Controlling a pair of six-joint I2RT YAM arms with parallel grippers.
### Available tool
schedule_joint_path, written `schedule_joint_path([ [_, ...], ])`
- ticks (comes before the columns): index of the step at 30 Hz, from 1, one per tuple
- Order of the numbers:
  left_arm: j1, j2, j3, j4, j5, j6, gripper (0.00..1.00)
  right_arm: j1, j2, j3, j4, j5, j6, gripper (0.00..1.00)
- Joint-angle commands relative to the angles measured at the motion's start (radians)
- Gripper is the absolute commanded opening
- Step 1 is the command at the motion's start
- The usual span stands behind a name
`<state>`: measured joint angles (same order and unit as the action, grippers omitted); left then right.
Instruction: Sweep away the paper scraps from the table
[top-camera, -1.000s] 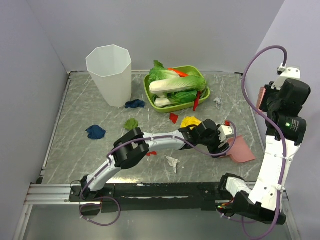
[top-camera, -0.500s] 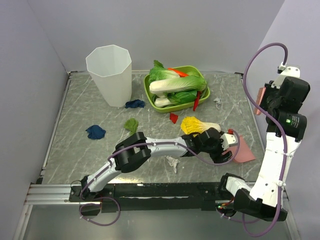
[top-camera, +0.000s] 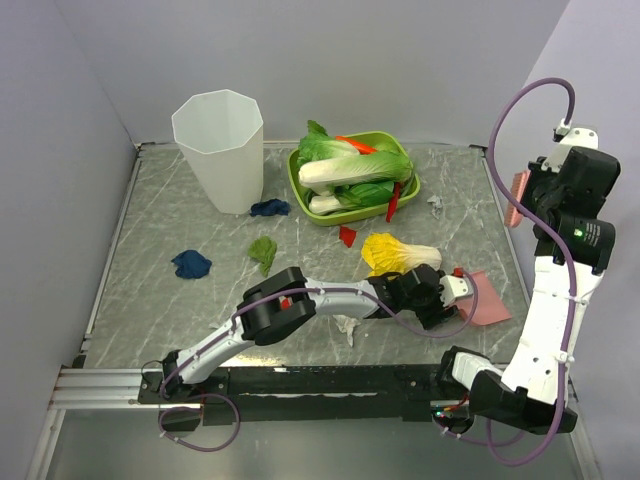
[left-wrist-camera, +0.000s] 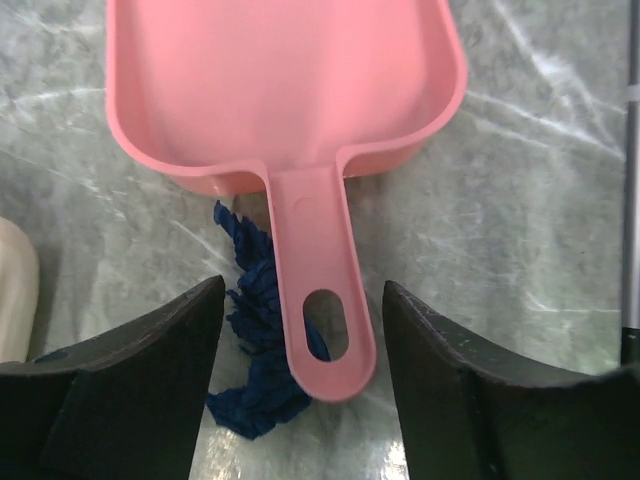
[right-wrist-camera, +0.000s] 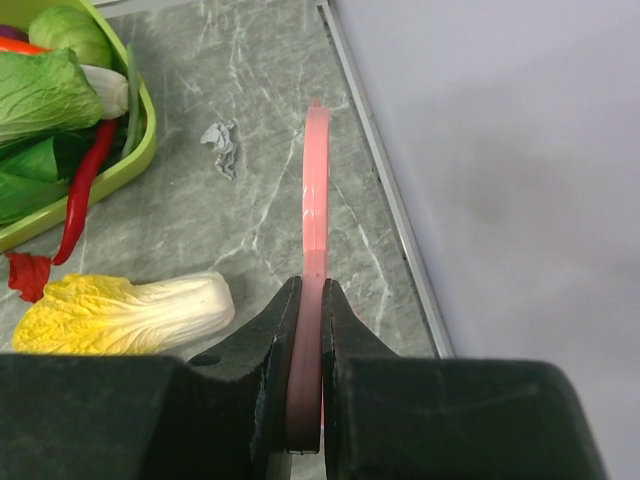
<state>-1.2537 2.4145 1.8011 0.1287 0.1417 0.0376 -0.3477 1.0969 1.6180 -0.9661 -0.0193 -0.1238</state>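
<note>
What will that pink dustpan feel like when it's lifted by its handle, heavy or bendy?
Probably light and stiff: the dustpan looks like thin moulded plastic that holds its shape. Gripped by the narrow handle, the wide scoop may tip forward. Its smooth surface could slip, and the blue paper scrap lying partly under the handle may shift when it rises.

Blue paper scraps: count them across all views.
3 blue scraps: one by the cup; one on the table's left; one under the dustpan handle. The left arm may hide more.
</note>
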Motion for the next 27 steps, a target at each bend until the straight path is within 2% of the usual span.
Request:
schedule_joint_path([
  [1, -0.006, 0.018, 0.073, 0.032, -0.008, 0.008, 0.66, -0.008, -0.006, 0.028, 0.021, -0.011, 0.01, 0.0],
  [16, -0.006, 0.029, 0.127, 0.009, 0.012, 0.008, 0.53, -0.008, -0.015, -0.004, 0.021, -0.024, 0.01, 0.0],
  [27, -0.006, 0.032, 0.119, -0.006, 0.013, 0.016, 0.57, -0.008, -0.02, -0.003, 0.021, -0.025, 0.007, 0.0],
])
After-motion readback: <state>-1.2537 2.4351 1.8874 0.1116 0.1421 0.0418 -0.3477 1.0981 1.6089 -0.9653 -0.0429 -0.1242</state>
